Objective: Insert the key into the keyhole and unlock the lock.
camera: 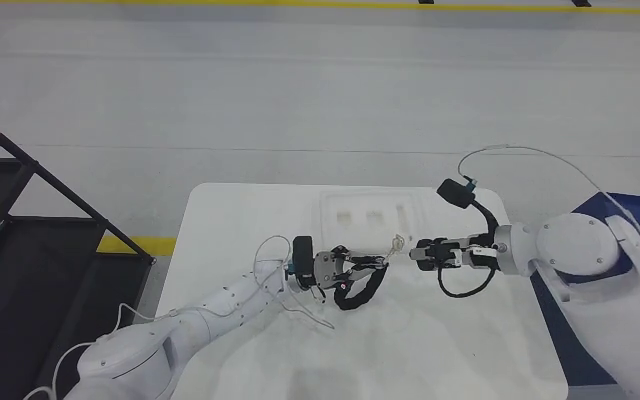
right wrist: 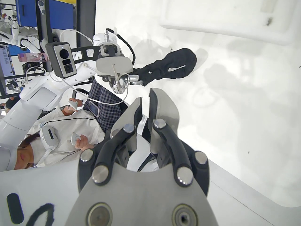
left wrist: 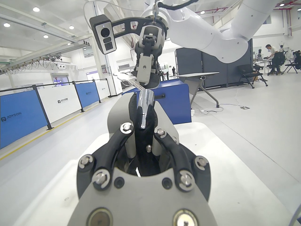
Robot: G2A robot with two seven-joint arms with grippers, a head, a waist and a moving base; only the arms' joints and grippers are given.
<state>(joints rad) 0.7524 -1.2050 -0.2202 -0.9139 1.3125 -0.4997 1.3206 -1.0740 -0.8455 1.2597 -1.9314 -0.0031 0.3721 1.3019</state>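
Lock and what stands round it, biggest thing first: is there any writing?

– Yes. Out on the floor, in the left wrist view, stands a row of blue and white barrier panels. Each carries a small logo with a word beside it.

What else is around?

– The white table has a black frame rack standing off its left side. A white foam tray with shallow recesses lies on the far half of the table. It is beyond both grippers and apart from them.

Where is the lock?

– It is up off the tabletop in the left gripper. The fingers are closed on the chrome barrel and on the black fabric-sleeved cable under it. The end of the barrel stands out past the fingertips toward the other arm. The sleeved loop trails away beneath the gripper. I cannot tell whether it touches the table.

And the key?

– The key is free of the right gripper, whose fingers are drawn in until only a slit shows between them. It stands slantwise, with its tip at the open end of the chrome barrel. I cannot tell whether the tip has entered the keyhole, because the right gripper's own finger covers part of that spot.
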